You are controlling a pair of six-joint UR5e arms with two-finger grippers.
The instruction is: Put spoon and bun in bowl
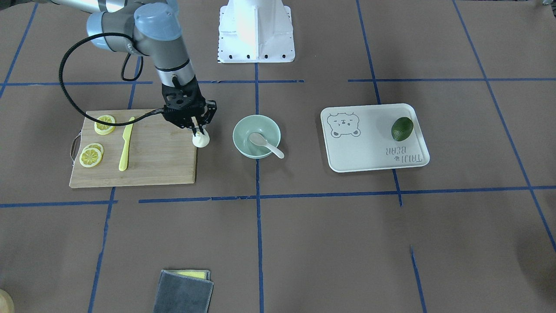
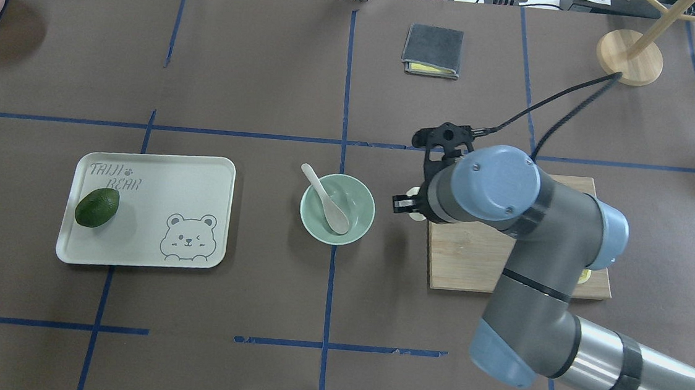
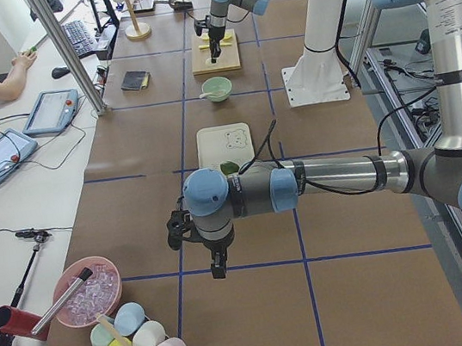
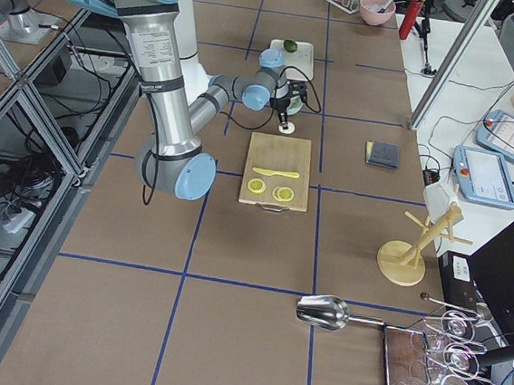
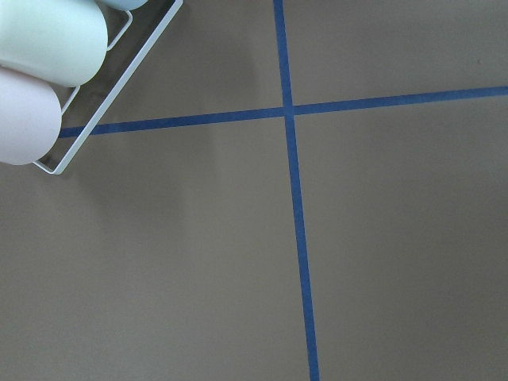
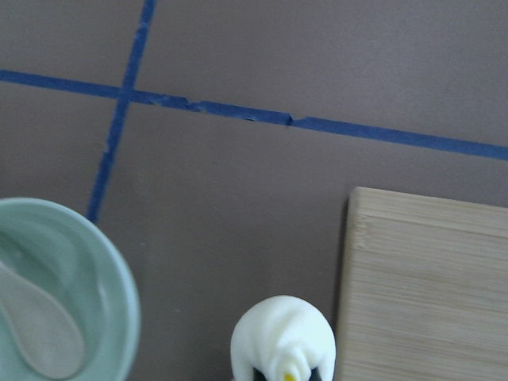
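Note:
The pale mint-green bowl stands at the table's middle with the off-white spoon lying in it, handle over the rim. My right gripper is shut on the white bun and holds it by the wooden board's edge, a short way from the bowl. The right wrist view shows the bun at the bottom, with the bowl and the spoon to its left. My left gripper hangs over bare table far from these things, and I cannot tell if it is open.
A wooden cutting board holds lemon slices and a yellow knife. A bear-print tray carries an avocado. A grey cloth lies near the operators' edge. A rack of cups is near the left wrist.

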